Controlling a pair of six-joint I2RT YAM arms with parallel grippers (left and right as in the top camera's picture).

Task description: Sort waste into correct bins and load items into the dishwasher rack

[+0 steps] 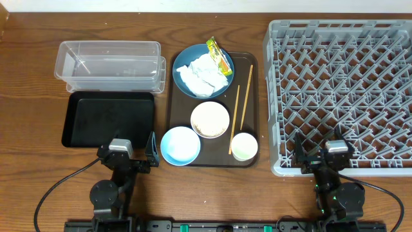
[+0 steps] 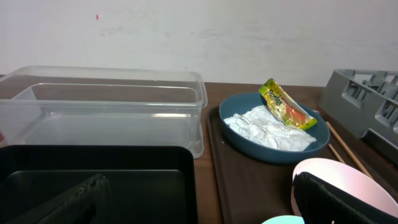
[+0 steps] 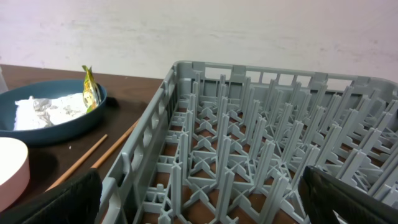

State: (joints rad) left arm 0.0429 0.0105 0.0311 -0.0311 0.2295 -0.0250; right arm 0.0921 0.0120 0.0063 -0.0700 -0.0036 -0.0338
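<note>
- Grey lattice of the dishwasher rack [image 3: 261,112] fills the space ahead of your right end effector [image 3: 200,177]. Its fingers stand wide apart, low over the rack's near edge.
- Off to that end effector's left, two wooden chopsticks [image 1: 243,96] lie on the brown serving tray [image 1: 248,61]. The small white cup [image 1: 244,146] is the nearest item to it, at the tray's near corner.
- Your left end effector [image 2: 199,180] is likewise spread open, at the near edge of the black tray [image 2: 124,158].
- Straight beyond the black tray from it stands the clear tub [image 2: 106,118], close against the tray's far side.
- Ahead and to its right sits the dark blue bowl [image 2: 261,152]. It holds crumpled white napkins [image 2: 267,127], and the yellow-green wrapper [image 2: 283,107] lies over them toward the far rim.
- Just to its right is the light blue bowl [image 1: 180,145]. The cream bowl [image 1: 210,119] sits beside that one, a little farther ahead, and both are on the serving tray.
- Tub, trays and rack all rest on the wooden surface [image 1: 32,96].
</note>
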